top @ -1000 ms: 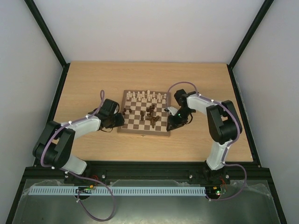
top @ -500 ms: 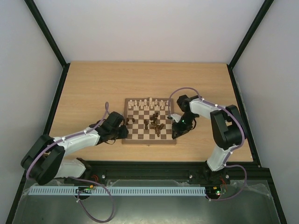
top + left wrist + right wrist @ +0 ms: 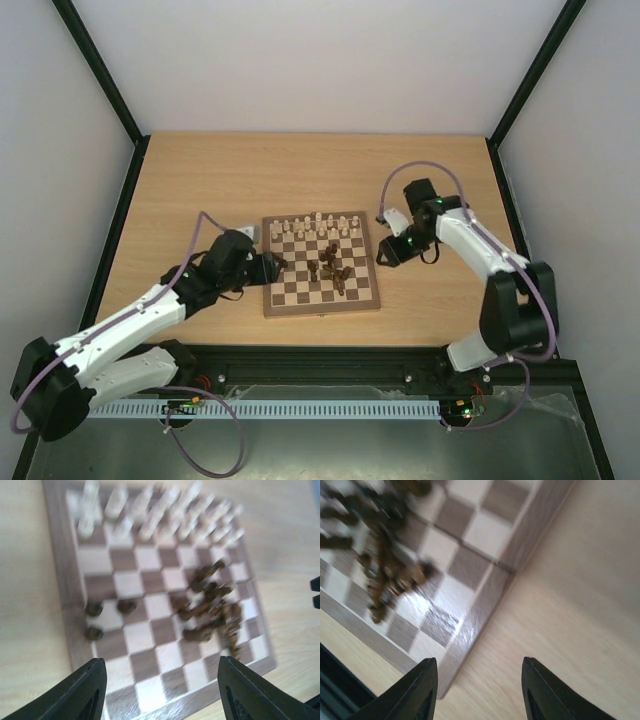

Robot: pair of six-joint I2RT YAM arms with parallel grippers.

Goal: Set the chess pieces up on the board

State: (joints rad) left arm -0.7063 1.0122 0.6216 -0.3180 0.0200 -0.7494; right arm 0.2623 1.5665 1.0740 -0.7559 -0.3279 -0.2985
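The small square wooden chessboard (image 3: 321,311) (image 3: 56,580) (image 3: 487,605) of dark brown and cream squares is seen shifted from a second ago. It has been drawn nearer the arm bases and a little to the right, and it now lies between the two grippers. The left gripper (image 3: 272,268) (image 3: 161,662) is found spread wide, with nothing between its fingers. It is held low at the board's left edge, but contact cannot be judged. The right gripper (image 3: 386,252) (image 3: 477,664) is likewise spread, with nothing pinched. It is parked just beside the board's right edge, and its arm has been swung outward since the earlier view.

No long axis is offered by the square board. Its sides are laid almost parallel to the table edges, turned only slightly. The tiny pale cream turned pieces (image 3: 315,226) (image 3: 150,517) are ranged in rows along the side farthest ahead of the left gripper, and those rows run from left to right. The dark brown turned pieces (image 3: 333,268) (image 3: 212,612) (image 3: 385,575) are mostly heaped mid-board, nearer the right gripper. Three more are set apart just ahead of the left fingers. Whether the heaped ones stand or lie cannot be told through the blur.

Everything is carried on a light wooden tabletop (image 3: 200,180) (image 3: 25,630) (image 3: 580,580). It is enclosed by plain white walls (image 3: 320,60) and black frame posts (image 3: 100,70).
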